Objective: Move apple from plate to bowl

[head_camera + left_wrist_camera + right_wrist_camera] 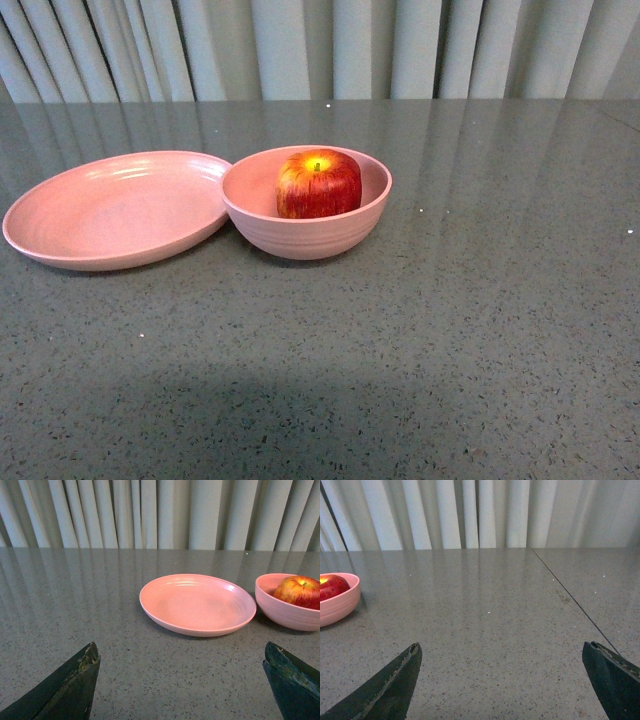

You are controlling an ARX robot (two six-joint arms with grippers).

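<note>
The red apple [318, 184] with a yellow stem dip sits inside the deep pink bowl [306, 234] at the middle of the table. Touching the bowl's left side, the shallow pink plate [110, 210] lies empty. Neither arm shows in the front view. In the left wrist view the plate [197, 605] is ahead, with the bowl [287, 614] and apple [300, 591] beside it; my left gripper [181, 652] is open, well short of them. My right gripper [501, 652] is open over bare table, with the bowl [337, 602] and apple [331, 587] far off to one side.
The grey speckled tabletop [450, 330] runs back to pale pleated curtains [320, 45]. A thin seam [570, 595] crosses the table surface in the right wrist view.
</note>
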